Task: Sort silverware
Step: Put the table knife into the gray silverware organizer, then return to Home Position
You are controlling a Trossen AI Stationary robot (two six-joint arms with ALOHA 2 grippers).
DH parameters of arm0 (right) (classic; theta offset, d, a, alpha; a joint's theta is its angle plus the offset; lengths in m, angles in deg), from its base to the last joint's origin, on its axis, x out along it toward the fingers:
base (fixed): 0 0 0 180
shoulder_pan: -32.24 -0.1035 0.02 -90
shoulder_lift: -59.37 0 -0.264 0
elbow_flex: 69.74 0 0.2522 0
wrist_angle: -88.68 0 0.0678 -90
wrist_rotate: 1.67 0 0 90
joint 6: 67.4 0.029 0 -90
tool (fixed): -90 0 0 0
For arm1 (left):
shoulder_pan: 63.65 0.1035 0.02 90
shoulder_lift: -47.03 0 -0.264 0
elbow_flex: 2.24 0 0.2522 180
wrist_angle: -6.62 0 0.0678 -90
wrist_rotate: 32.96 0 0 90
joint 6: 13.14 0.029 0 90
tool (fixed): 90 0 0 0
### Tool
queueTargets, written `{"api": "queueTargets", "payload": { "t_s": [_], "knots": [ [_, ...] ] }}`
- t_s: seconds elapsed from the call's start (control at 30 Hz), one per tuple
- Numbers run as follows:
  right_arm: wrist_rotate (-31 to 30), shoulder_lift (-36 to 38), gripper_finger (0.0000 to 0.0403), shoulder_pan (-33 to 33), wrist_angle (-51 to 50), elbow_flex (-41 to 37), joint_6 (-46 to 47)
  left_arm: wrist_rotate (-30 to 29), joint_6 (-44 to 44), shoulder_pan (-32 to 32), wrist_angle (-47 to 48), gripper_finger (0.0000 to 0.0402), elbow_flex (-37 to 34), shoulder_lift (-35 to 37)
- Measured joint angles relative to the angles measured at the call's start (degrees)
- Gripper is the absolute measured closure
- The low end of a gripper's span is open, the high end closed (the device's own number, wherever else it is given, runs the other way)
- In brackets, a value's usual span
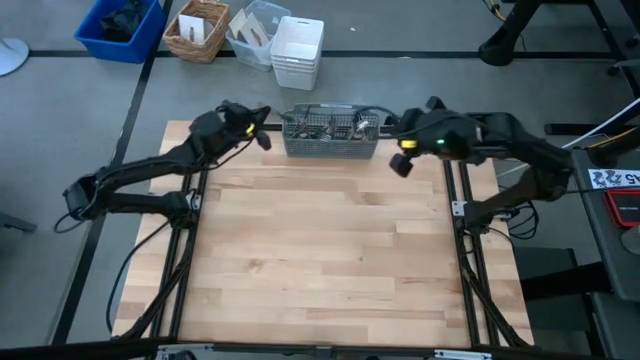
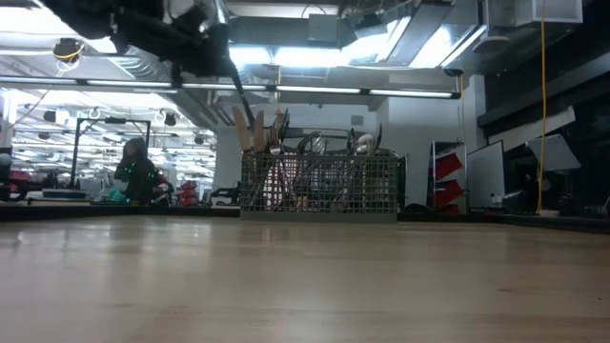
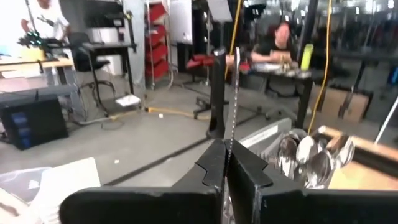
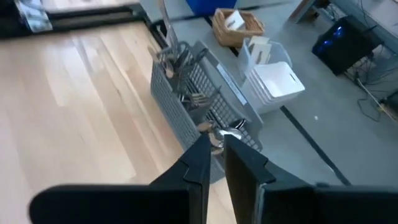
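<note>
Standing at the far edge of the counter point(image 1: 320, 260), the grey wire-mesh caddy point(image 1: 330, 135) holds the silverware point(image 2: 315, 148) upright in its compartments; in the low view we see handles, fork tines and spoon bowls rising above its rim. In the left wrist view, a cluster of spoon bowls point(image 3: 311, 158) shows beside the fingers.

The left gripper point(image 1: 262, 133) sits at the caddy's left end with its jaws closed on a slim knife point(image 3: 233, 99), whose blade stands up between the fingertips. The right gripper point(image 1: 402, 160) hangs just off the caddy's right end; its jaws stand narrow, with a small gap between them, and we cannot tell whether anything is held. In the right wrist view the caddy's nearest compartment lies directly past the fingertips point(image 4: 202, 158).

Beyond the counter, on the floor, we note a blue bin point(image 1: 120, 28), a wicker basket point(image 1: 197, 30), a clear container point(image 1: 255, 32) and a stack of white bins point(image 1: 297, 50). A person point(image 2: 138, 171) sits in the room behind.
</note>
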Motion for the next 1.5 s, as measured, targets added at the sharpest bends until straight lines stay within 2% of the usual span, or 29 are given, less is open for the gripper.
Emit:
{"api": "queueTargets", "payload": {
  "t_s": [0.17,0.53,0.77,0.93,1.03,1.2,1.5],
  "knots": [
    [-0.16,7.55,0.0354,0.0,4.69,-8.41,1.79,3.09,0.33,0.84,4.3,0.0401,5.09,-5.92],
    [-0.62,30.96,0.0354,0.07,36.17,-48.01,1.66,3.54,-0.58,0.87,17.46,0.0401,15.57,-14.73],
    [2.3,43.27,0.0354,0.04,54.82,-71.62,6.71,3.45,-0.87,0.87,18.9,0.0401,17.76,-20.14],
    [5.83,50.38,0.0354,0.04,65.63,-85.16,10.66,3.42,-0.96,1.13,18.58,0.0398,17.78,-23.66],
    [5.98,54.02,0.0354,0.02,69.48,-91.04,12.67,3.43,-0.59,1.17,18.13,0.0387,17.78,-25.08],
    [5.99,59.44,0.0354,0.04,69.78,-96.92,16.0,2.59,-0.63,1.17,18.12,0.036,17.78,-25.41],
    [7.38,64.04,0.0354,0.04,70.98,-99.29,17.63,1.88,-3.15,1.17,19.21,0.0295,17.78,-23.63]
  ]
}}
